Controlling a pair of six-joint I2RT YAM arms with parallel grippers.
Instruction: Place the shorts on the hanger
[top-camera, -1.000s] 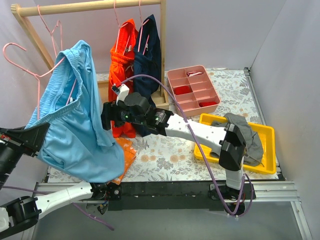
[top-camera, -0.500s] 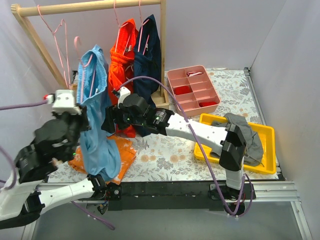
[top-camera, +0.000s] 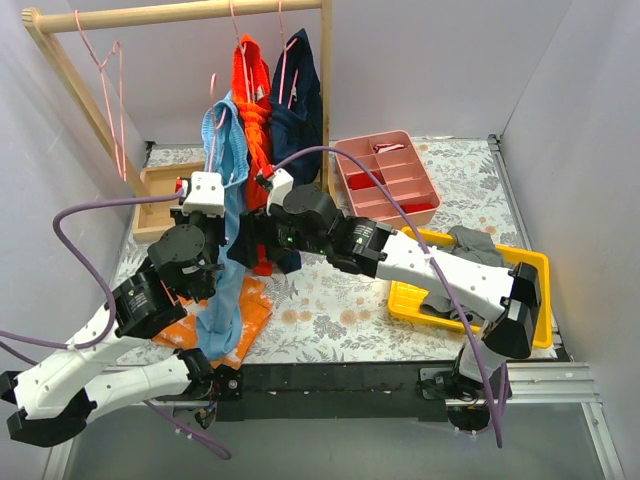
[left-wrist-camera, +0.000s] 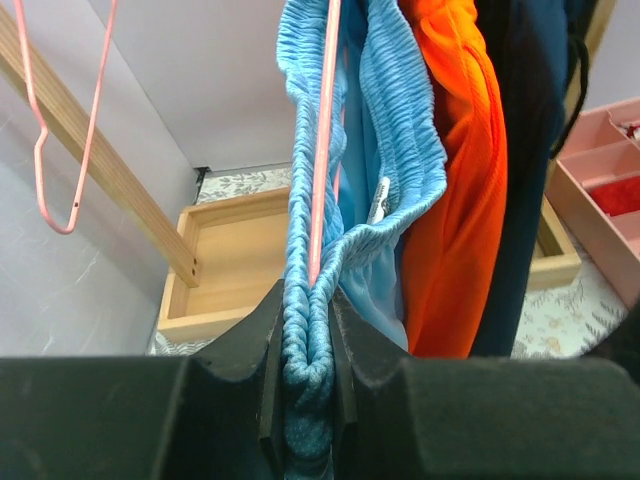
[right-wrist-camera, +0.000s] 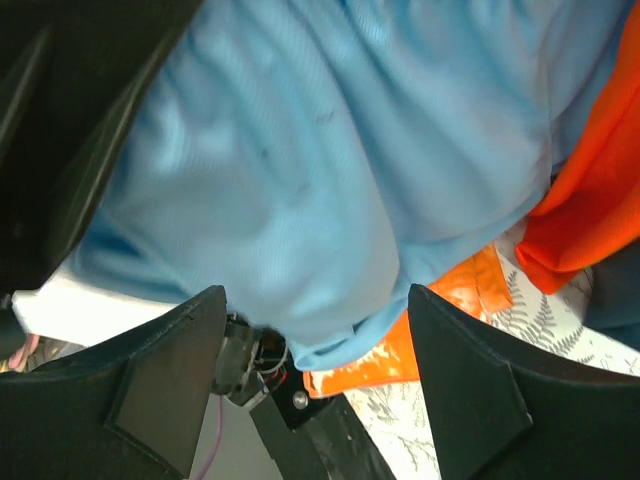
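Left wrist view: shorts (left-wrist-camera: 400, 110) pinched against the hanger (left-wrist-camera: 322, 150)

The left gripper (left-wrist-camera: 305, 315) is pressed tight on the gathered blue waistband, and the pink wire runs down into the same pinch, probably so cloth and wire stay together. The shorts hang just left of the orange shorts (left-wrist-camera: 455, 220). The right gripper (right-wrist-camera: 312, 300) is spread wide and faces the blue cloth; whether it touches is unclear.

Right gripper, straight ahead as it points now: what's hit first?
Most likely the shorts: light-blue fabric fills the view just beyond the open fingers of the right gripper. Gap unclear.
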